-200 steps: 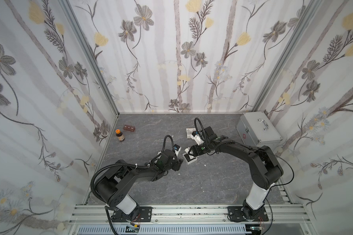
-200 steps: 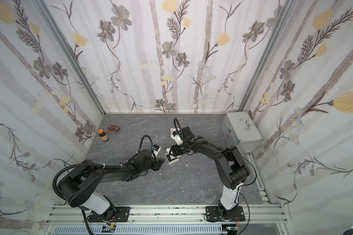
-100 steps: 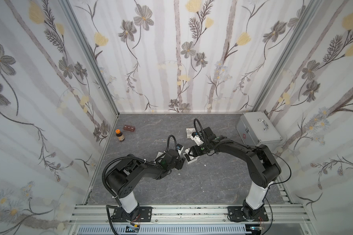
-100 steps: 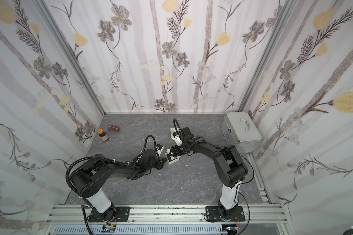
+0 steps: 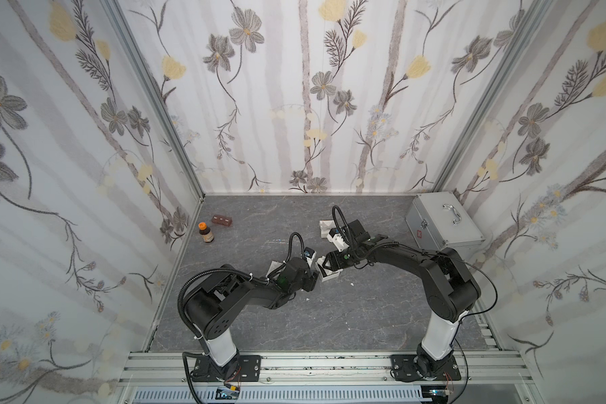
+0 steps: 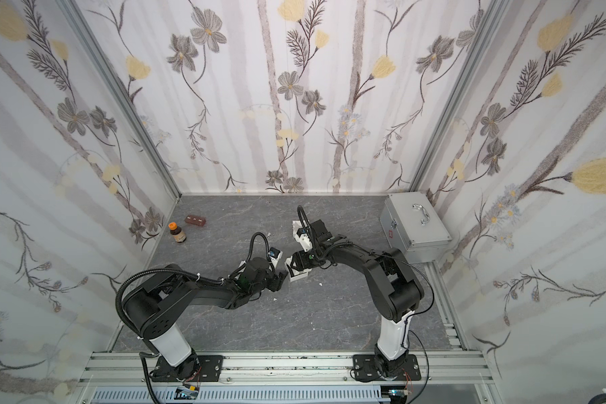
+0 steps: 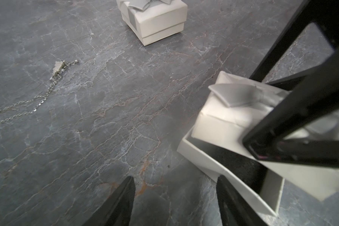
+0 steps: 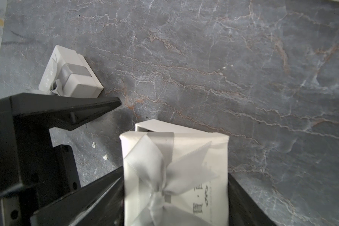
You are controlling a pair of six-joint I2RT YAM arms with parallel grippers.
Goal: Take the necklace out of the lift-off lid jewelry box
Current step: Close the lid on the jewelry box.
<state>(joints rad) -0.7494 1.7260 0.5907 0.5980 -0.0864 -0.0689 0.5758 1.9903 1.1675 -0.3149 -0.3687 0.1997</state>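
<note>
Right end effector point(image 8: 174, 187) clamps lid point(image 8: 194, 144) over open dark-lined base point(image 7: 201, 156).

Dark printed characters point(image 8: 201, 197) stand on the white lid point(image 8: 184, 142), half covered by its ribbon point(image 8: 157, 176) and too blurred to read. The silver case point(image 5: 445, 224) at the far right corner of the tabletop point(image 5: 329, 314) bears a small red sign point(image 5: 423, 233), illegible, as is the label on the bottle point(image 5: 208, 236)

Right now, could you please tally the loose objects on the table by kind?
White jewelry boxes: 3, one open with its lid in the right fingers
Necklace: 1
Silver case: 1
Orange-capped bottle: 1
Brown block: 1
Total: 7
</note>
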